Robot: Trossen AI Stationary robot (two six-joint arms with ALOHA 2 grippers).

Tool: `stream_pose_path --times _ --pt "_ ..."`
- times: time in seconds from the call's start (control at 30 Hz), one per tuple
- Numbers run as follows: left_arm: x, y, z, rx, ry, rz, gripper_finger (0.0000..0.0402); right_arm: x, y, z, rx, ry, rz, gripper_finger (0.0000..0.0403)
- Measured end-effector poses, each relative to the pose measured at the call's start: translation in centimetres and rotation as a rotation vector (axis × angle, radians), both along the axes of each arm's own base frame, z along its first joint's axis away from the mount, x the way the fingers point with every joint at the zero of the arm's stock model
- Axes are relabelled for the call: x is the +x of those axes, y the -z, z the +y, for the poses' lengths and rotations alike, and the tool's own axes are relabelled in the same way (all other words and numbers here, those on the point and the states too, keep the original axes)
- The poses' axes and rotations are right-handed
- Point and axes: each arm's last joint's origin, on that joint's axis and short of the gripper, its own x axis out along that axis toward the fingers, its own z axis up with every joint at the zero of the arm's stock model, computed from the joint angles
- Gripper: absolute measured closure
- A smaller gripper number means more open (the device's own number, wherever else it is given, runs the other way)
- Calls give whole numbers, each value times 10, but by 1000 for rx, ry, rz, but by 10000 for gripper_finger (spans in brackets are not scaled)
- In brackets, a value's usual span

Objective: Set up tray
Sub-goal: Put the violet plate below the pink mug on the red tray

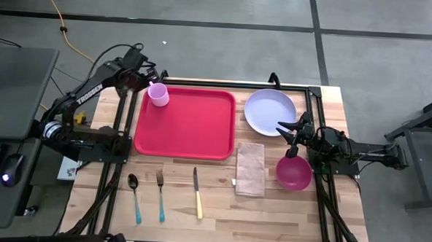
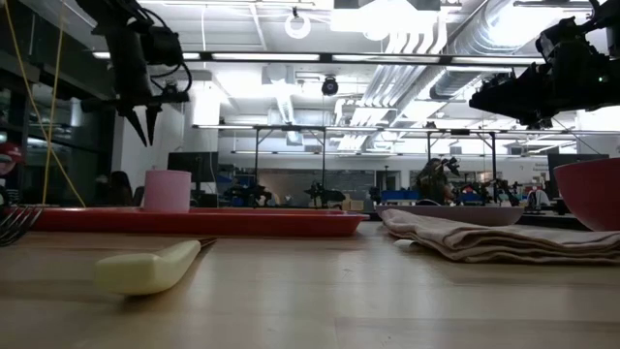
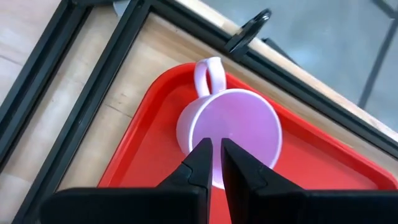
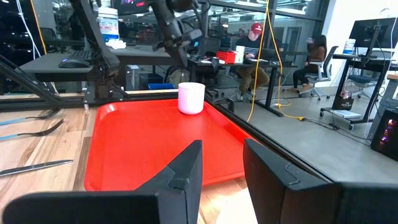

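We see the large red plastic tray (image 1: 190, 127) lying mid-table with only a small pink mug (image 1: 159, 95) in its far left corner. Our left gripper (image 1: 150, 80) hovers above it, jaws nearly closed and empty. Our right gripper (image 1: 285, 131), parted and empty, waits between lavender round plate (image 1: 269, 111) and magenta bowl (image 1: 294, 173); cutlery and napkin remain outside.

We see the tray (image 1: 190, 127) — red, flat, low-rimmed — lying level just left of the lavender plate (image 1: 269, 111), a pink mug (image 1: 159, 94) in its far-left corner.

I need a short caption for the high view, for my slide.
Left gripper above a pink mug on the red tray; plate, bowl, napkin and cutlery wait outside.
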Motion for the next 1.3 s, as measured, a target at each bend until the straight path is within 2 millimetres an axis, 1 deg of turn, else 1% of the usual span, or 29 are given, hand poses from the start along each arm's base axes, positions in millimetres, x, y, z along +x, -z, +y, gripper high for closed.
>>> stream_pose_path --times 0.2,0.47,0.53,0.77,1.0,1.3 --pt "-6 -13 -11 50 25 -46 337 0 0 0 0 0 0 308" --pt "-11 -26 -25 97 101 -119 337 0 -1 0 -1 0 -11 309" --pt "-10 -29 -29 112 138 -149 337 0 -1 0 -1 1 -16 308" --pt "9 -38 -45 174 286 -195 337 0 -1 0 -1 1 -18 309" --pt "32 -45 -57 239 400 -274 337 0 -1 0 -1 0 -20 308" --pt "56 -53 -75 317 476 -364 337 0 -2 0 -1 0 -21 308"
